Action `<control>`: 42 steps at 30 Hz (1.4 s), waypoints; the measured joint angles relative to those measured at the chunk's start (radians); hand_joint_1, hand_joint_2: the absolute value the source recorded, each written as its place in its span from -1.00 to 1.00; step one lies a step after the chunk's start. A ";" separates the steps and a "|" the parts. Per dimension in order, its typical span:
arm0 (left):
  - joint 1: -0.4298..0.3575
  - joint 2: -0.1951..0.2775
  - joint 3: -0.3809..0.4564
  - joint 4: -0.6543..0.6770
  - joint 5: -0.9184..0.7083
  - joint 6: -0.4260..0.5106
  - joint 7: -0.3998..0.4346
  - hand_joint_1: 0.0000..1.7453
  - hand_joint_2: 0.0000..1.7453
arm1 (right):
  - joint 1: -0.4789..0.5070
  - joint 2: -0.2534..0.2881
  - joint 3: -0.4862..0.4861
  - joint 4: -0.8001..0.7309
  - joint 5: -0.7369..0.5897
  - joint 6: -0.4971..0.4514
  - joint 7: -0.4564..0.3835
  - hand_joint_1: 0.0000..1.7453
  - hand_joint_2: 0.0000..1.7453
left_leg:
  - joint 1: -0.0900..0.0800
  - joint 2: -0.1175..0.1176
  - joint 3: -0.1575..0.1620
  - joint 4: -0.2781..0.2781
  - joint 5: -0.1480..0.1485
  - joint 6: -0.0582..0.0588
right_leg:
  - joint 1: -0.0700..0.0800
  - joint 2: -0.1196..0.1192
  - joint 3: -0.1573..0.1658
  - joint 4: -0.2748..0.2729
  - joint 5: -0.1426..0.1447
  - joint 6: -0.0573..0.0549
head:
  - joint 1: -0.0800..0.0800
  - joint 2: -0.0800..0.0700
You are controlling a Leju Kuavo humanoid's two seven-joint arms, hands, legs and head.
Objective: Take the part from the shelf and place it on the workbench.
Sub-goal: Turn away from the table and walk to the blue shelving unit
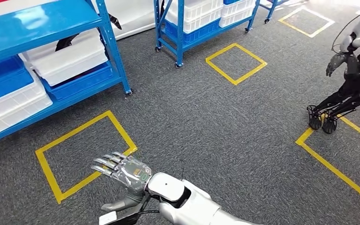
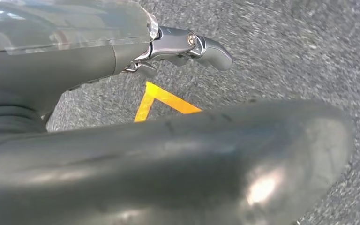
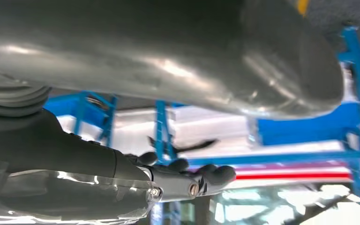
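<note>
A black part (image 1: 68, 41) lies on a white bin on the blue shelf (image 1: 108, 42) at the upper left; a second black piece (image 1: 114, 21) shows behind the shelf post. In the right wrist view a black part (image 3: 183, 146) lies on white bins beyond the fingertips. My right hand (image 1: 124, 171) hovers over the carpet by a yellow taped square, fingers stretched towards the shelf, well short of it and holding nothing. The same right hand (image 3: 168, 183) has straight fingers. My left hand (image 2: 136, 140) hangs over the carpet, its fingers (image 2: 187, 44) extended and empty.
A second blue shelf (image 1: 201, 23) with white bins stands at the back. Yellow tape squares (image 1: 236, 63) mark the grey carpet. Another dark robot (image 1: 351, 70) stands at the right edge on a taped square.
</note>
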 joint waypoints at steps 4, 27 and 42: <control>-0.002 0.000 0.001 0.000 -0.001 0.000 0.000 -1.00 -1.00 | 0.009 -0.009 0.000 -0.005 0.000 0.008 0.000 -1.00 -1.00 | -0.003 -0.053 -0.001 0.002 0.000 0.010 | -0.002 0.053 -0.126 0.231 -0.078 -0.001 | 0.000 0.000; 0.003 -0.002 0.016 0.000 -0.003 -0.002 0.000 -1.00 -1.00 | 0.020 -0.014 0.001 -0.036 0.003 0.015 -0.004 -1.00 -1.00 | 0.000 0.052 -0.003 0.006 -0.001 -0.026 | 0.007 -0.069 0.030 -0.071 0.045 -0.014 | 0.000 0.000; 0.002 -0.004 0.026 0.000 -0.015 -0.001 -0.001 -1.00 -1.00 | 0.023 -0.023 0.005 -0.042 -0.006 0.015 -0.018 -1.00 -1.00 | 0.007 -0.146 -0.013 0.011 0.004 -0.023 | 0.000 0.124 -0.012 -0.047 0.064 -0.021 | 0.000 0.000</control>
